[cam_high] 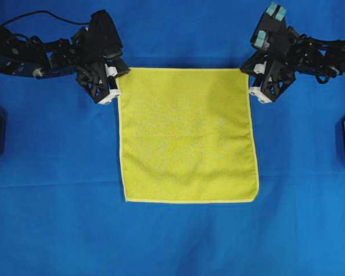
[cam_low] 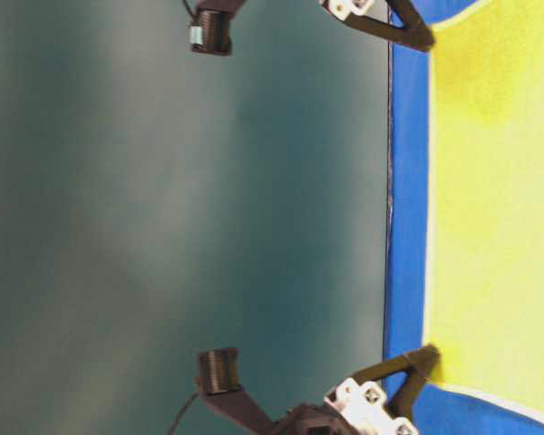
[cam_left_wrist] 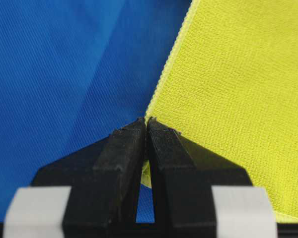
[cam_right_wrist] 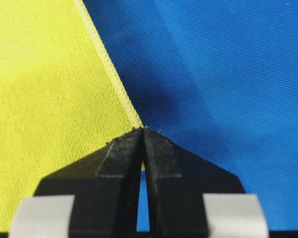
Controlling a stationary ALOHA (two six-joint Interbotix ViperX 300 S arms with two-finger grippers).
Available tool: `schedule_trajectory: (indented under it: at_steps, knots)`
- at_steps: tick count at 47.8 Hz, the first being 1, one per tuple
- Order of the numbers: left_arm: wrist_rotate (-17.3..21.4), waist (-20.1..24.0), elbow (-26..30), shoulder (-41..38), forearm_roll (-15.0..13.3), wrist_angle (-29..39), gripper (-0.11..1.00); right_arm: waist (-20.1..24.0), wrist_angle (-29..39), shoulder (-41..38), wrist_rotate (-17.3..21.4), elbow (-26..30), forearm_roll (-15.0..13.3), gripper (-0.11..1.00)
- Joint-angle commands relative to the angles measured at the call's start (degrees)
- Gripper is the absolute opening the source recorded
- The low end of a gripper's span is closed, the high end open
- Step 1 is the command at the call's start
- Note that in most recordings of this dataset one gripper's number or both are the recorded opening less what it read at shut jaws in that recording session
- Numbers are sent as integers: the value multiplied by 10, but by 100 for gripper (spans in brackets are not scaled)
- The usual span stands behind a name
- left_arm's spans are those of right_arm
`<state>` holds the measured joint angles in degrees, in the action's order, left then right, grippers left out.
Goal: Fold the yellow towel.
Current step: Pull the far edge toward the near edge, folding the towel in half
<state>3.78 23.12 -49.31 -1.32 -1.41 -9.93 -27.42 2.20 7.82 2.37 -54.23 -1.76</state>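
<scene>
- Yellow towel [cam_high: 187,135] lies spread flat at centre of overhead frame on blue cloth [cam_high: 52,218].
- Left gripper [cam_high: 116,80] at towel's upper-left corner, fingertips pressed together, pinching the hem.
- Right gripper [cam_high: 248,77] at upper-right corner, likewise pinching the hem.

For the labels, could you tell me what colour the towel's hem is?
Pale yellow hem, lighter than the yellow towel; clearest in the right wrist view.

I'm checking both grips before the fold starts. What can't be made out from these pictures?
- Left wrist view: the yellow towel corner runs behind the shut left gripper; its tip is hidden.
- Right wrist view: the right gripper likewise covers its corner.
- Table-level view: both arms are cut off by the frame edges, and the background is blurred.
- Overhead view: the arms block both pinch points.
</scene>
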Motion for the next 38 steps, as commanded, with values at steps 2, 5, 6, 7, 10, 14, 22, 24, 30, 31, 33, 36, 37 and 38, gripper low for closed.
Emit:
schedule_trajectory:
  at_steps: [2,5,6,7,10,14,22,24,30,31,33,36,37,38]
  knots:
    - [9,0,11,18,0,0,1,-2,6,18,2,9,-1,1]
    - [9,-1,11,18,0,1,1,-2,9,19,2,9,-1,1]
    - [9,-2,11,18,0,1,1,-1,9,19,2,10,-1,1]
    - [9,-3,11,18,0,2,1,-2,9,19,3,9,0,1]
    - [8,-8,10,19,0,4,1,-1,10,19,4,9,0,1]
    - [7,-18,9,20,0,11,1,5,10,20,4,10,2,1]
    - [5,-55,7,28,0,33,1,42,25,35,8,6,15,1]
    - [5,-73,7,32,0,43,1,56,33,40,10,5,21,1]
    - [5,-126,8,40,0,70,1,112,55,56,32,0,26,1]
    - [4,-134,8,40,0,73,1,121,57,59,38,-1,26,1]
    - [4,-153,9,40,0,79,1,140,62,62,51,-3,26,1]
    - [0,-179,10,39,0,88,1,171,71,64,77,-6,26,1]
    - [-2,-188,11,38,0,90,1,181,73,64,85,-7,26,1]
    - [-5,-196,11,37,0,91,1,190,76,64,92,-8,26,1]
